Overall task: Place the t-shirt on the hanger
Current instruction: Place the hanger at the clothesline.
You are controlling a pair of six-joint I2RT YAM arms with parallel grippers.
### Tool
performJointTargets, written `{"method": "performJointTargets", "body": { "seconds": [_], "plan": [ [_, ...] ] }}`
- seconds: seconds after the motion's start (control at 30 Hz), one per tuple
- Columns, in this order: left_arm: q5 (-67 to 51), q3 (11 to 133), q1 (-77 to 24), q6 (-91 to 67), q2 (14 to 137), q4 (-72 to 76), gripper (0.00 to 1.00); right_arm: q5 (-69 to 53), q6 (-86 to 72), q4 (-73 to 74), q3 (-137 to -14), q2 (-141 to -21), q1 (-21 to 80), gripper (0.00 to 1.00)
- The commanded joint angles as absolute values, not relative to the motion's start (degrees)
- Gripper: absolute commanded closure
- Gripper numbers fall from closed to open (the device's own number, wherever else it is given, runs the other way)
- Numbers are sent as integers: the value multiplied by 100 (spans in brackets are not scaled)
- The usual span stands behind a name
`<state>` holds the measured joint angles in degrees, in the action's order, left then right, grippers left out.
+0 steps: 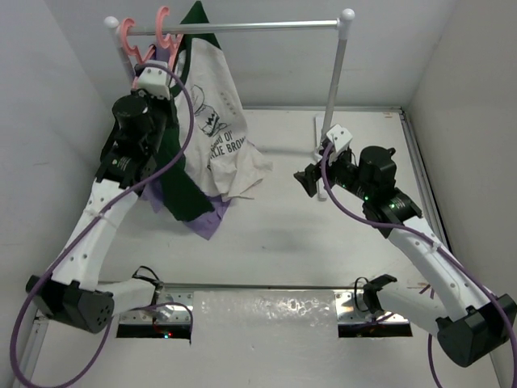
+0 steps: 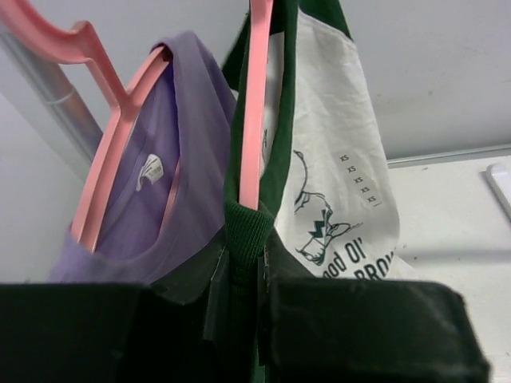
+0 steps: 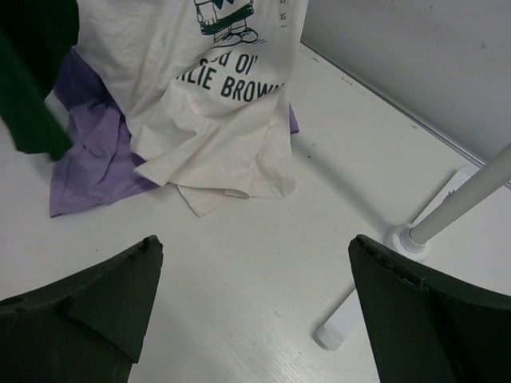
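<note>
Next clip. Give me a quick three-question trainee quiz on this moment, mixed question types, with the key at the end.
1. True or false: the right gripper is closed on the t-shirt.
2. What is the left gripper pinching?
A. the tee's green collar
B. the hook of a pink hanger
C. the rack's metal rail
3. Fill in: the other shirt, hung on the neighbouring hanger, is coloured ____.

Key
1. False: its jaws stand wide open above the table and hold nothing.
2. A
3. purple
</note>
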<state>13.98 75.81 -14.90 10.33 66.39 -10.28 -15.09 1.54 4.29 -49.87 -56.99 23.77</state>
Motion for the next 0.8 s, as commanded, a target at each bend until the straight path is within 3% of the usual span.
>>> {"method": "performJointTargets", "body": {
  "seconds": [0.0,0.47,0.5,0.57,0.6,0.63,0.77],
  "plan": [
    [1293,8094,-1152,853,6995,-97,100,-1442,211,220,-4878,-5546,2391,4],
    [625,7911,-1072,650,7436,-580,100,-1415,237,501,-4667,-5221,2391,4],
    [581,7710,-1072,624,7349,-589,89,-1415,220,536,-4667,-5212,2391,4],
    [231,7307,-1072,659,7015,-510,53,-1319,167,693,-4658,-5247,2391,3],
    [115,7165,-1081,703,6892,-449,8,-1257,150,764,-4658,-5273,2391,3],
    [36,7015,-1081,799,6612,-318,0,-1083,97,852,-4667,-5369,2391,3],
    [-263,6260,-1081,1212,5811,-123,0,-590,-245,1291,-4624,-5677,2391,2]
  ]
}}
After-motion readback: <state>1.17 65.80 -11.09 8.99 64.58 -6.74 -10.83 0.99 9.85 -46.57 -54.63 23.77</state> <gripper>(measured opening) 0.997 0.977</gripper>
